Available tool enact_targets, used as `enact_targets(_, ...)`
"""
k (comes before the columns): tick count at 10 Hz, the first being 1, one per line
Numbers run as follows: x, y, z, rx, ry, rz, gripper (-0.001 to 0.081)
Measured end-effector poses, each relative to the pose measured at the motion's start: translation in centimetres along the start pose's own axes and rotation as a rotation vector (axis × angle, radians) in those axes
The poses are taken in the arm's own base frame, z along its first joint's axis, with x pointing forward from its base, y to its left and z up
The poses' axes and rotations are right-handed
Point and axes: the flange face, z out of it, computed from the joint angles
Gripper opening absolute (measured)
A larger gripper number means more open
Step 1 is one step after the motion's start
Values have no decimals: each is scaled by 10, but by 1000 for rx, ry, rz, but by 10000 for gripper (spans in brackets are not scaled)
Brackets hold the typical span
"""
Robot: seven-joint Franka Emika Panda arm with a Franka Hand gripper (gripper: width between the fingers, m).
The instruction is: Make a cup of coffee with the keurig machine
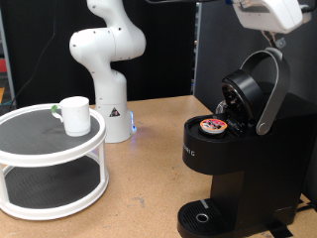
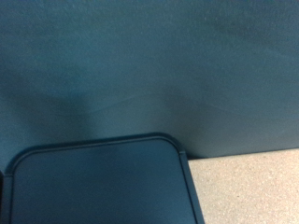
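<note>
The white cup [image 1: 74, 114] stands upright on the top tier of a round white stand [image 1: 40, 149] at the exterior view's left. The black keurig machine [image 1: 233, 169] stands at the exterior view's right with its lid [image 1: 253, 89] raised. A small pod with a red-marked lid [image 1: 213, 125] sits in the open chamber. The round drip tray [image 1: 203, 215] at its foot is bare. Only part of my gripper [image 1: 272, 12] shows, at the exterior view's top right corner above the raised lid, with its fingers in view. The wrist view shows no fingers.
A white robot arm [image 1: 107, 59] stands on the wooden table [image 1: 149, 183] behind the stand. The wrist view shows a blue-green backdrop [image 2: 149, 75], a dark flat panel with rounded corners [image 2: 93, 182] and a strip of speckled surface [image 2: 248, 191].
</note>
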Motion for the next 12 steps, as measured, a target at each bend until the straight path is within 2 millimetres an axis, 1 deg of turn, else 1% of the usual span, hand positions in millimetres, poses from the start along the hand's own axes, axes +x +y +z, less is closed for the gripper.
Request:
enact_targets(1, 0, 4, 6, -3, -6, 3, 24)
enact_targets(2, 0, 5, 8, -5, -6, 5, 7)
enact_targets(6, 1, 11, 5, -3, -5, -21, 7)
enact_targets(9, -8, 26, -14, -61, -16, -102, 7)
enact_targets(12, -26, 49, -35, -123, -70, -134, 7)
